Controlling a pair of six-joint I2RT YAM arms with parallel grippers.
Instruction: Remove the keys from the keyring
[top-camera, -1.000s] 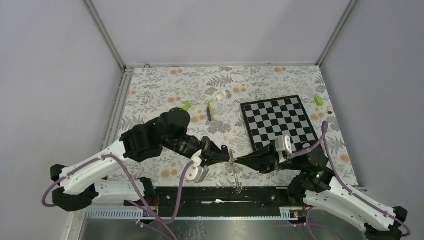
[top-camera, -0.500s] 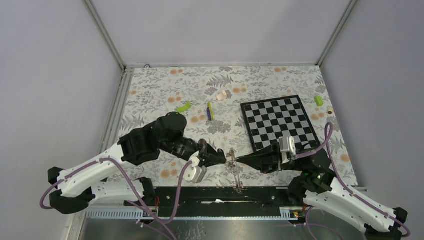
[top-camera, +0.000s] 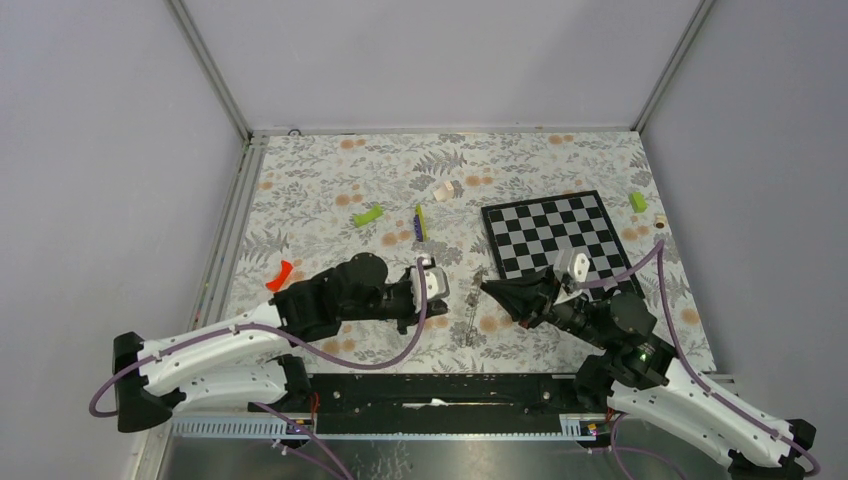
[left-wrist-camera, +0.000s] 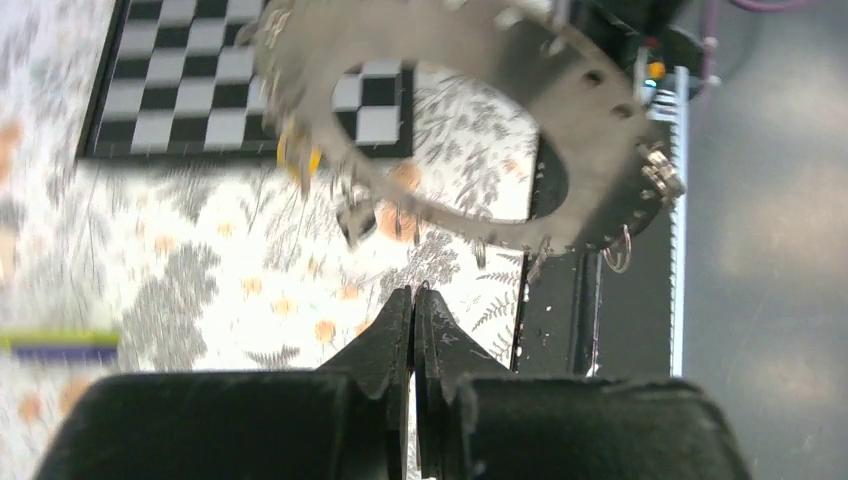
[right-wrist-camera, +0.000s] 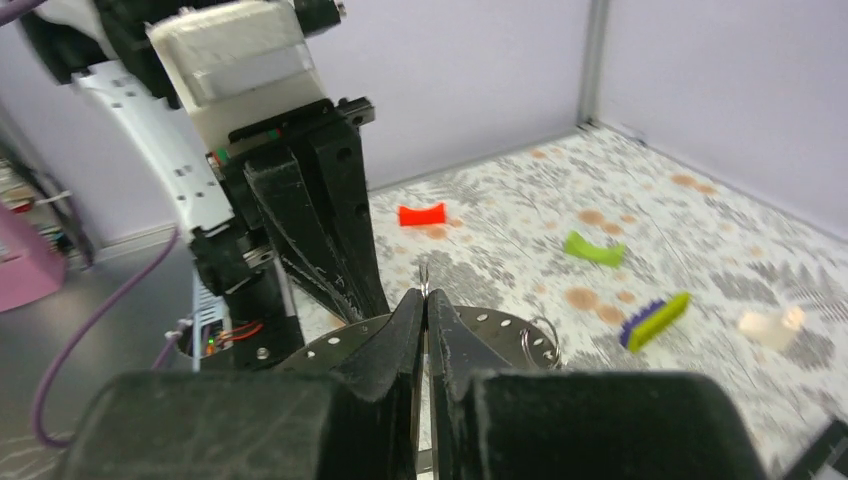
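The keyring (left-wrist-camera: 450, 130), a flat silvery hoop with small holes, hangs blurred in front of my left gripper (left-wrist-camera: 414, 293). A yellow tag (left-wrist-camera: 298, 160) and a dark one (left-wrist-camera: 355, 220) dangle from it. The left gripper is shut a little short of the hoop, and a thin wire-like loop shows at its tips. From above the keyring (top-camera: 472, 310) is edge-on between both grippers. My right gripper (top-camera: 488, 286) is shut on its upper part. In the right wrist view a metal sliver stands between the tips of the right gripper (right-wrist-camera: 425, 295), over the hoop (right-wrist-camera: 490, 330). A red piece (top-camera: 279, 275) lies on the table at the left.
A chessboard (top-camera: 556, 245) lies behind the right gripper. Lime-green blocks (top-camera: 368, 215) (top-camera: 637, 201), a yellow-green and purple stick (top-camera: 421, 222) and a pale small piece (top-camera: 446, 190) sit further back. A black rail (top-camera: 440, 390) runs along the near edge.
My left arm has turned and come down beside the keyring, and this uncovers the red piece on the table. The right gripper has carried the keyring slightly further from the near edge.
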